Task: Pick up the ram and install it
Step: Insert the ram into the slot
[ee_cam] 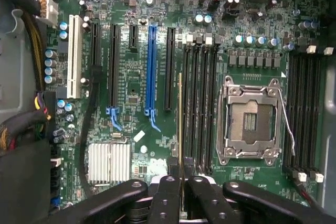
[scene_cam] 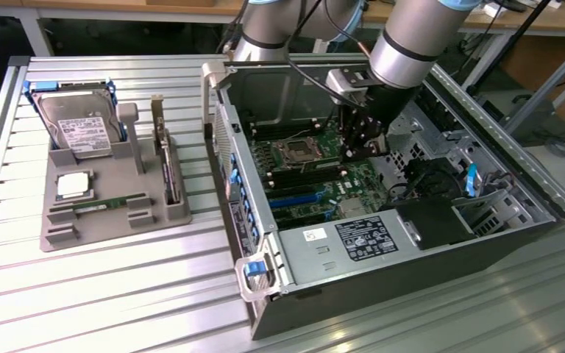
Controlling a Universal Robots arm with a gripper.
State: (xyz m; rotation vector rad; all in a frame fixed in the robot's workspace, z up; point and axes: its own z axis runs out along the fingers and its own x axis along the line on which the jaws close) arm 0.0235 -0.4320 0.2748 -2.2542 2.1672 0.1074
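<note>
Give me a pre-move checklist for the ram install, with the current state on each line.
1. Ram held in the hand: ok, the hand is shut on its edge.
2. Ram over the motherboard, by the memory slots: ok.
3. Ram lined up lengthwise with the slots: ok.
4. Exact slot under the ram: cannot tell.
5. Slot latches open: cannot tell.
6. Hand inside the open computer case: ok.

Black memory slots (ee_cam: 202, 108) lie bare beside the held ram (ee_cam: 180, 124). The socket frame (ee_cam: 251, 121) flanks them; case walls (scene_cam: 226, 140) hem the arm
</note>
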